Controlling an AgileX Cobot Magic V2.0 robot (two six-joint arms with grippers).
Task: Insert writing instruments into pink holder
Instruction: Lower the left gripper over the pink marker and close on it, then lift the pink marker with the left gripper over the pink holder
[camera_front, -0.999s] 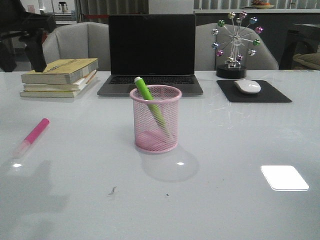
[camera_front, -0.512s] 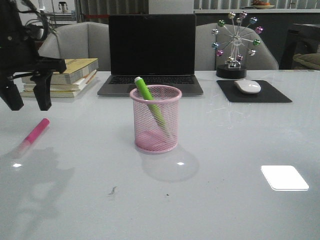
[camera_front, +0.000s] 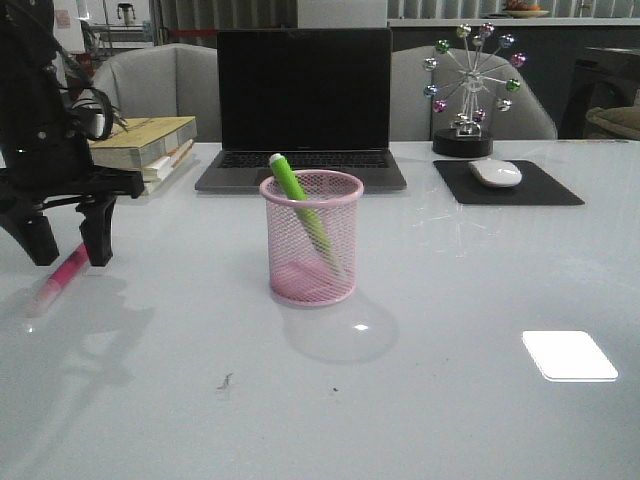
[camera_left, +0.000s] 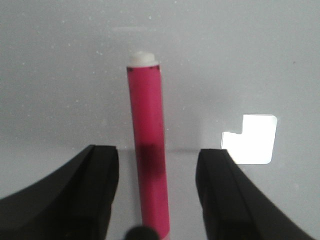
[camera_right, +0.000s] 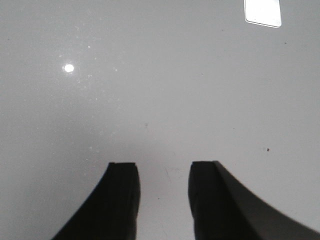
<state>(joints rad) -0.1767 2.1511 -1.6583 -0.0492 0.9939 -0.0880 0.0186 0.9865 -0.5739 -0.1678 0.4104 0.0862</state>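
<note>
pink marker (camera_front: 62, 272): upper end behind left jaws | green marker (camera_front: 300, 205): lower half veiled by holder (camera_front: 311, 238) mesh

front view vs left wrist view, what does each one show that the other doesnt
Only the front view shows the pink holder with the green highlighter standing in it, plus the laptop, books and mouse. The left wrist view shows the marker's white end cap more clearly. Both show the pink highlighter lying on the table between the left gripper's open fingers.

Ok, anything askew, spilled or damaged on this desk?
Nothing damaged or spilled. The green highlighter leans diagonally in the pink mesh holder, which stands upright. The pink highlighter lies flat on the table, between the open jaws of the left gripper, not yet grasped.
</note>
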